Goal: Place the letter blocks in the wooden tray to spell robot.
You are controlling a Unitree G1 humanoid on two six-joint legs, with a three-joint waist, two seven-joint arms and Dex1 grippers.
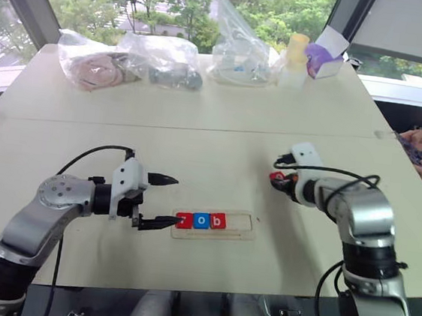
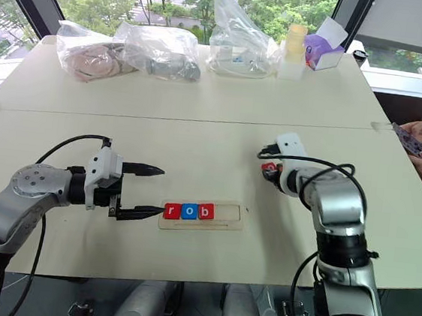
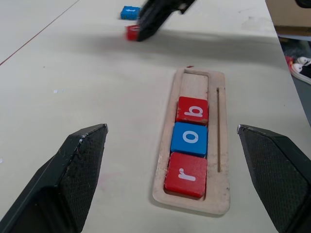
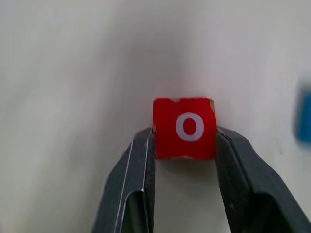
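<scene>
Our left gripper (image 1: pixel 163 200) stood with its jaws spread wide and empty, the near end of the tray (image 3: pixel 217 194) lying just ahead of them. We judged it was parked there to steady the tray, or simply to keep out of the way. In the slot sat a red r (image 3: pixel 186 175) nearest those jaws, then a blue o (image 3: pixel 189 138), then a red b (image 3: pixel 192 109), each touching the next, with bare slot left beyond the b for one more letter.

Well to the right, our right gripper (image 4: pixel 185 130) had its jaws clamped on the sides of a red o (image 4: pixel 184 127), which sat squarely between the fingertips with its face up. We took that to be the fourth letter. A blue block (image 3: pixel 129 12), apparently the t, lay on the table just beside those jaws.
</scene>
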